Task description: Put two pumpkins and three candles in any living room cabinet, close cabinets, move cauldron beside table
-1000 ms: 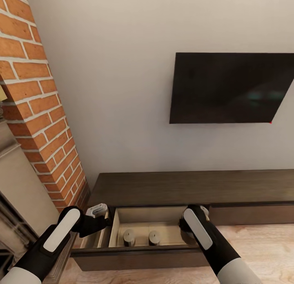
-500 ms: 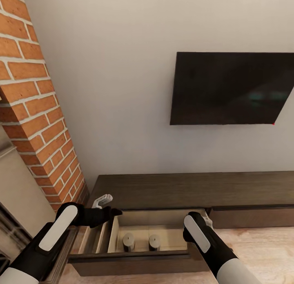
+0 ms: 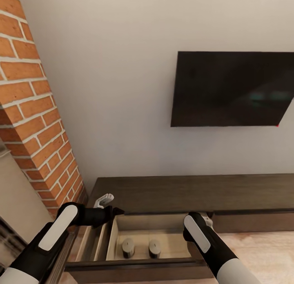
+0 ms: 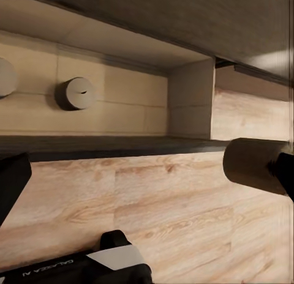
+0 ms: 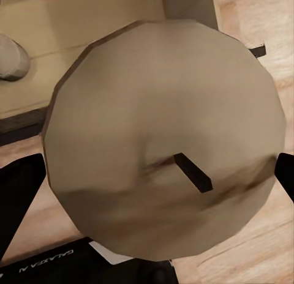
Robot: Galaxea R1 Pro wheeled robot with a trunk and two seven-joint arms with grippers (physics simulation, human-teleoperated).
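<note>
Your right end effector (image 5: 160, 174) pinches a candle (image 5: 165, 149); left end effector (image 4: 12, 235) is spread, with mirrored "GALAXEA" lettering legible.

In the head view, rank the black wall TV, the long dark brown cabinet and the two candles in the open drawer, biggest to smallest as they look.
1. Long dark brown wooden cabinet, spanning most of the width.
2. Black wall TV, cut off at the edge, so this ranking is unsure.
3. Two short tan wax candles, alike in size, far smallest.

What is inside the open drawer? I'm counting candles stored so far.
Two candles, and, stand upright in the open drawer of the cabinet. The right arm covers the drawer's right end, so anything there is hidden. A third candle is in the right gripper's jaws.
</note>
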